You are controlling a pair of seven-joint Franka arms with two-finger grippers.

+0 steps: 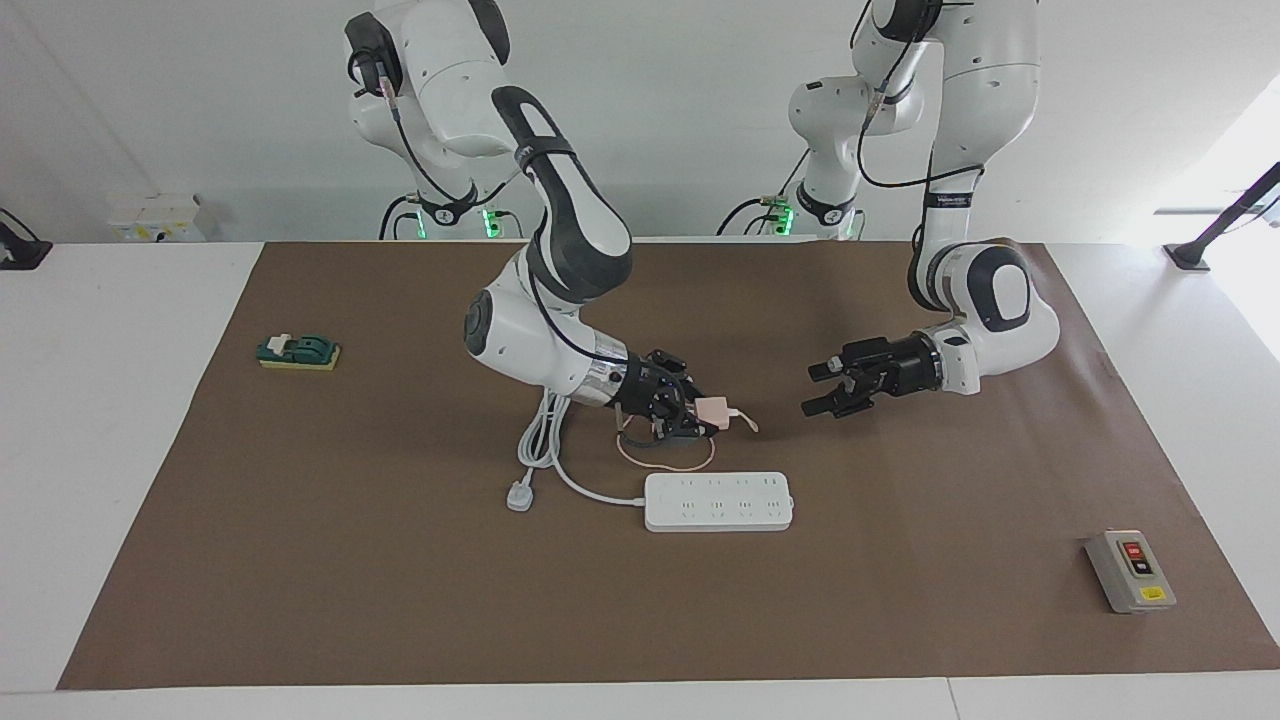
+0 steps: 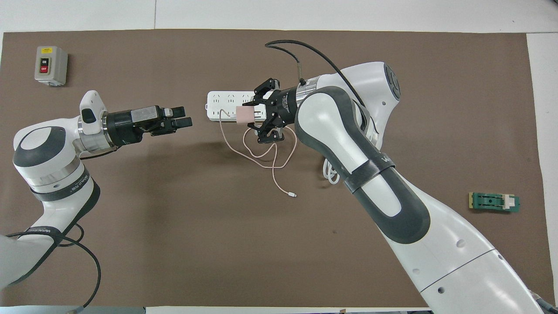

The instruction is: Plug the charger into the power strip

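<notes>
A white counter (image 1: 120, 450) is seen before a pale wall, and most of it is covered by a brown mat (image 1: 400, 600). The power strip (image 1: 718, 502) is laid flat on the mat near the middle, farther from the robots than both grippers, and its thick white cord (image 1: 560, 470) is led toward the right arm's end, where a white three-pin plug (image 1: 519, 496) is lying on the mat.

The charger (image 1: 711, 411) is held in the air by the right gripper (image 1: 694, 417), over the mat just on the robots' side of the power strip, without touching it. The fingers of this gripper are pinched on the pale-pink cube. In the overhead view the charger (image 2: 244, 114) is seen over the edge of the power strip (image 2: 220, 106). Its thin pink cable (image 2: 261, 159) is hung down in loops and is ended on the mat, nearer to the robots.

The left gripper (image 1: 826, 389) is kept above the mat toward the left arm's end, well apart from the charger. Its fingers (image 2: 182, 124) are spread and nothing is held between them.

A grey box with red and black buttons (image 1: 1130, 571) is placed at the left arm's end, farther from the robots than the strip. A small green object on a yellow pad (image 1: 298, 352) is placed at the right arm's end of the mat.
</notes>
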